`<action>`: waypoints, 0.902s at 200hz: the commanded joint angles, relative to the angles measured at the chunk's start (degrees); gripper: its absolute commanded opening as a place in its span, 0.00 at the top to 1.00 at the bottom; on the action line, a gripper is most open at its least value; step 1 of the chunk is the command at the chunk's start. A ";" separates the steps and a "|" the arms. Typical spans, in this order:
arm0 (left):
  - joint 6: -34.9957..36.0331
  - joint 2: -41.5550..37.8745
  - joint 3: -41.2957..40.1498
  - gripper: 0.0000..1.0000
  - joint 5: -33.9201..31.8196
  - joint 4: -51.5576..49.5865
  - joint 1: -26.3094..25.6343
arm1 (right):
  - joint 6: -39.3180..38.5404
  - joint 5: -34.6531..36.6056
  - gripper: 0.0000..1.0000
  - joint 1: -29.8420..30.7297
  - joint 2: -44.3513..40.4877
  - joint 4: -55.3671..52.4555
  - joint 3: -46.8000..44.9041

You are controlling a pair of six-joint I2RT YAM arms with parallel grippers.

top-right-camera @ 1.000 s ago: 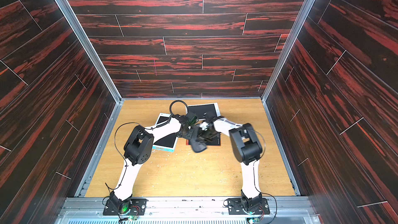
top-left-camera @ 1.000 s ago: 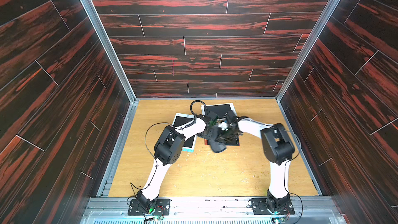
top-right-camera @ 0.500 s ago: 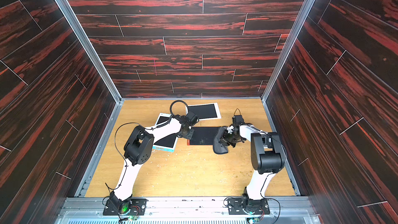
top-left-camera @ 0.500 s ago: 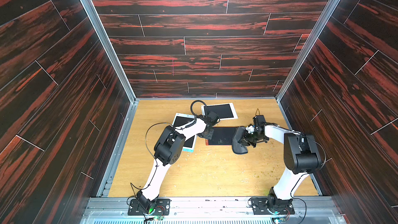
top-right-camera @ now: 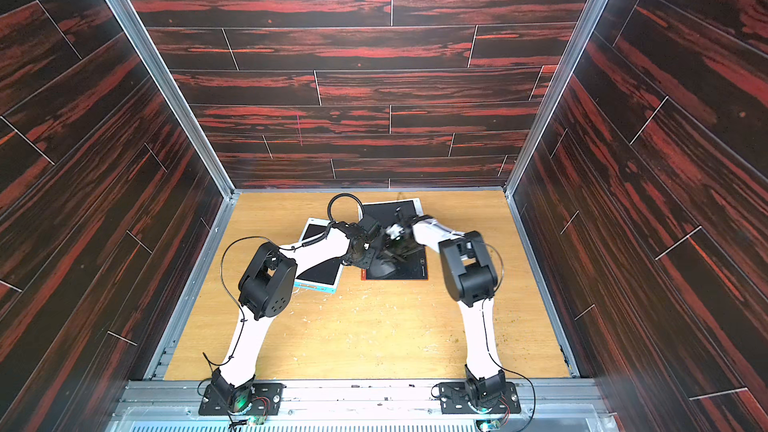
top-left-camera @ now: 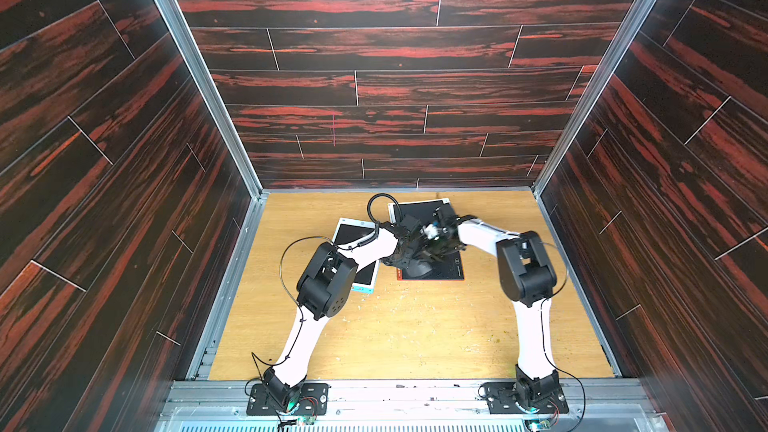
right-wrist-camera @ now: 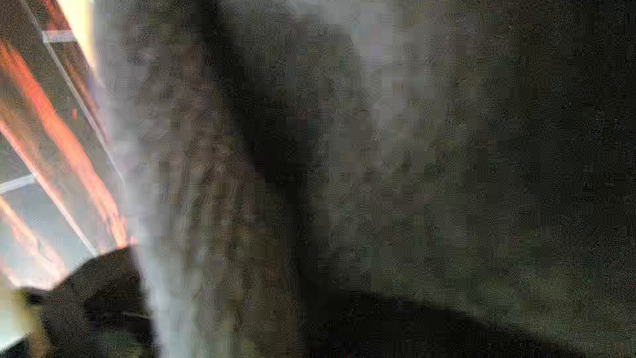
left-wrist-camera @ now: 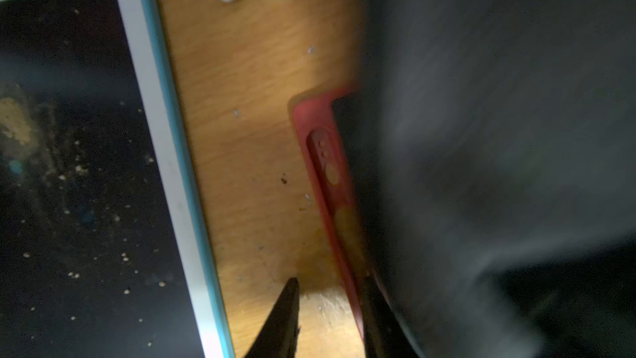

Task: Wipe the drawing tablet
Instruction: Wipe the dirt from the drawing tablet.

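Note:
The drawing tablet (top-left-camera: 451,268) (top-right-camera: 415,271) is black with a red edge (left-wrist-camera: 323,153) and lies flat mid-table. My right gripper (top-left-camera: 432,248) (top-right-camera: 395,249) is shut on a dark grey cloth (top-left-camera: 417,270) (top-right-camera: 382,270) that lies on the tablet's left half. The cloth (right-wrist-camera: 413,167) fills the right wrist view and hides the fingers there. My left gripper (top-left-camera: 401,261) (left-wrist-camera: 328,278) sits at the tablet's left edge, jaws partly open. One fingertip is over the wood, the other beside the red edge, against the cloth (left-wrist-camera: 481,132).
A white tablet with a teal rim (top-left-camera: 351,235) (top-right-camera: 320,272) (left-wrist-camera: 69,167) lies left of the drawing tablet, its dark screen speckled with crumbs. A second white-framed tablet (top-left-camera: 415,211) (top-right-camera: 382,214) lies behind. The dark wooden walls close in three sides.
The right gripper swept the cloth rightward off the tablet's right end, then came back to its left half. The left arm has stayed put.

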 commanded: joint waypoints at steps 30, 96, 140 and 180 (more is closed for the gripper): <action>0.26 2.32 -3.20 0.67 1.70 -2.95 -1.01 | 1.89 3.96 1.00 -14.73 -9.26 0.85 -15.33; -0.17 1.24 -4.60 0.67 2.12 -1.61 -1.05 | 1.67 2.44 1.00 -8.81 -12.94 3.69 -21.82; -0.19 1.23 -4.46 0.67 2.20 -2.14 -1.26 | 3.17 -0.66 1.00 1.21 -3.65 1.83 -8.02; -0.09 1.07 -4.64 0.67 2.23 -2.37 -1.35 | 0.67 5.40 1.00 -4.35 -1.05 -4.17 -0.90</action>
